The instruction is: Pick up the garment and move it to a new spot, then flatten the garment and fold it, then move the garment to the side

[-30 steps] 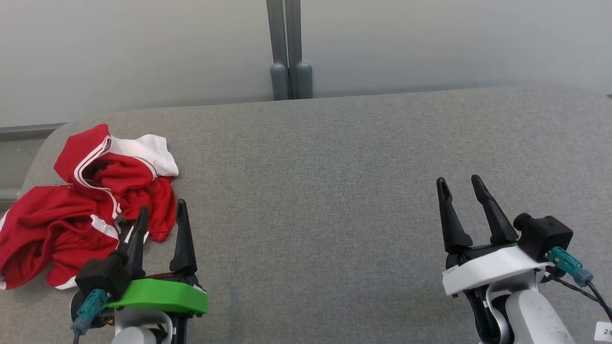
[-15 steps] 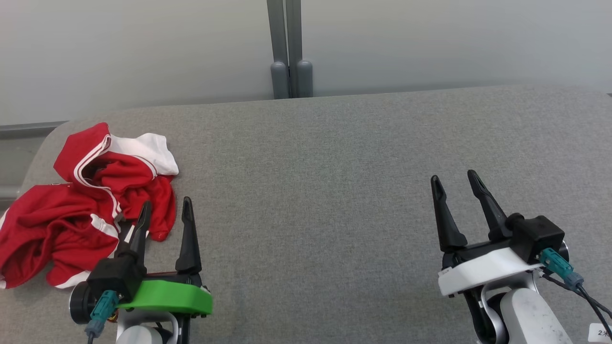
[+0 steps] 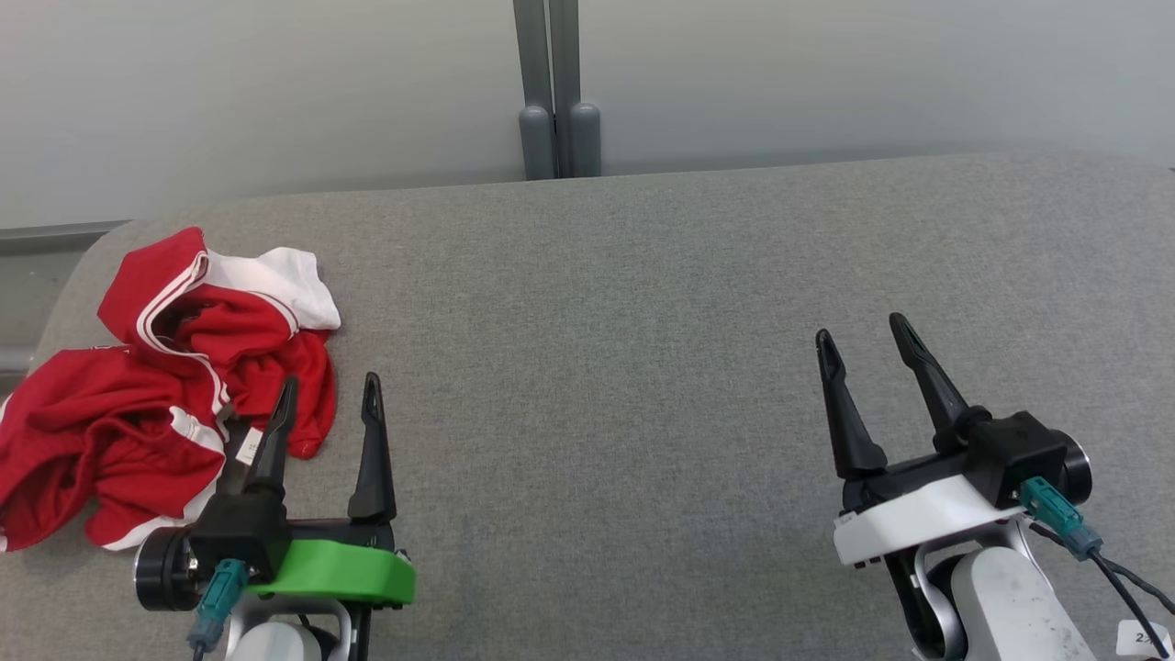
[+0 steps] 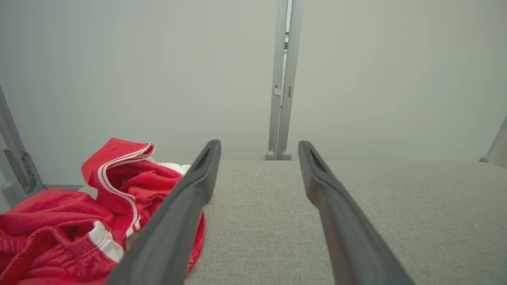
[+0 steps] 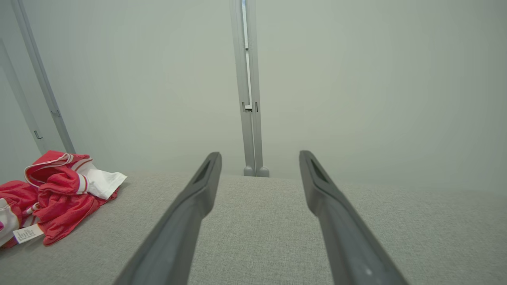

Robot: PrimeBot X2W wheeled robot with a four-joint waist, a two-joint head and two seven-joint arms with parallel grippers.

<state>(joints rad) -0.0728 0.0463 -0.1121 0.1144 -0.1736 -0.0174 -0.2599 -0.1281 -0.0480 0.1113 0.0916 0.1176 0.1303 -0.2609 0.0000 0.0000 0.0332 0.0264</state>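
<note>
A crumpled red garment with white trim (image 3: 156,395) lies at the left end of the grey padded table (image 3: 643,303); the left wrist view has the garment (image 4: 79,221) at its lower left, and the right wrist view has the garment (image 5: 51,190) far off to its left. My left gripper (image 3: 330,387) stands open just right of the garment's near edge, its left finger over the cloth's rim. At the lower right my right gripper (image 3: 858,332) stays open above bare table, nothing between its fingers.
A grey wall with a vertical double post (image 3: 555,92) rises behind the table's far edge. The table's rounded left corner (image 3: 83,266) lies beside the garment. Bare grey surface stretches between the two grippers.
Both grippers have shifted: the left one slightly rightward, its fingertips a little up the view, the right one leftward and a little up the view. The picture has shifted slightly, so the head camera moved. The garment lies as before.
</note>
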